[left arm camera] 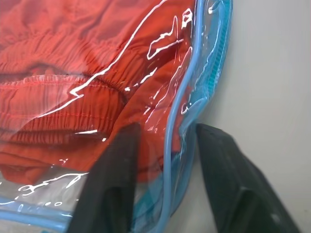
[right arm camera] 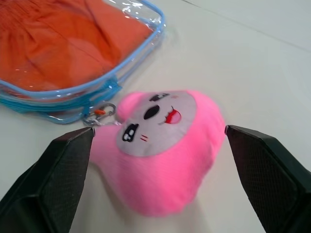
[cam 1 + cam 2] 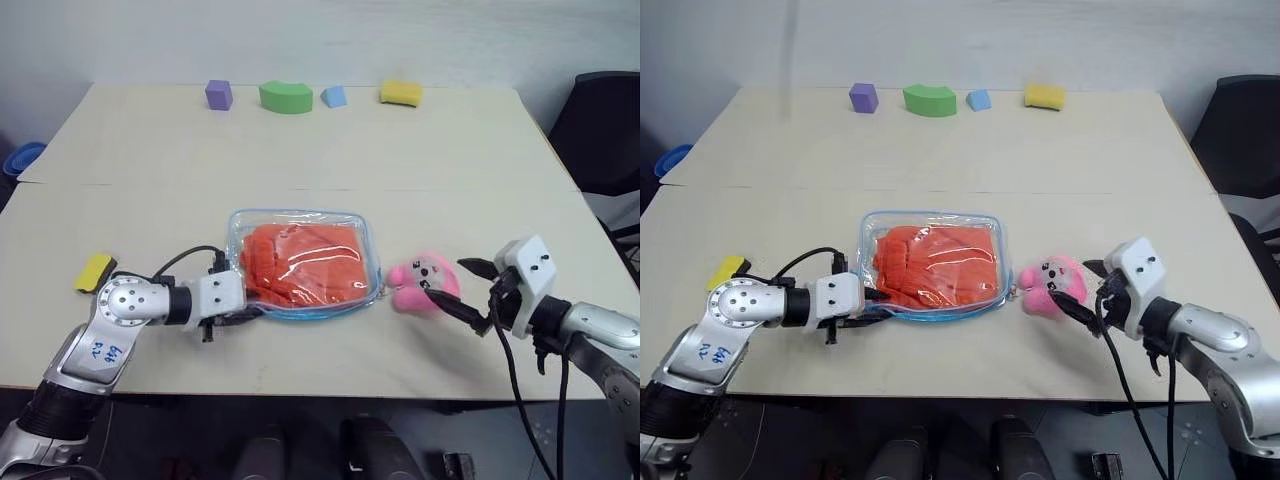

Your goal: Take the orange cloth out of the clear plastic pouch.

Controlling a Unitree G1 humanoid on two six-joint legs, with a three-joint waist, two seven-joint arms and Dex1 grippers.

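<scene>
In the left eye view, we see the clear plastic pouch (image 3: 301, 264) with light blue trim lying flat at the middle of the pale wooden table (image 3: 300, 160). The wrinkled orange cloth (image 3: 303, 263) is inside it, filling most of it. Our left gripper (image 3: 243, 312) comes in from the lower left and sits at the pouch's lower left corner. At the right, our right gripper (image 3: 462, 292) has its jaws spread wide beside a pink plush toy (image 3: 423, 284), which lies just right of the pouch. Along the top of the frame stand a purple foam cube (image 3: 219, 95), a green foam arch (image 3: 286, 97), a small blue foam block (image 3: 334, 96) and a yellow foam block (image 3: 400, 93). A second yellow block (image 3: 95, 271) lies at the left edge.

The right eye view shows us the same layout.

In the left wrist view, our two black fingers (image 1: 114, 184) straddle the pouch's blue-trimmed edge, one over the plastic with cloth beneath it, the other on the table side. They stand partly apart; we cannot tell whether they pinch the edge.

In the right wrist view, our fingers (image 2: 58, 179) stand wide apart on either side of the plush toy without touching it. A small metal clasp (image 2: 99, 114) joins the toy to the pouch corner at upper left.
</scene>
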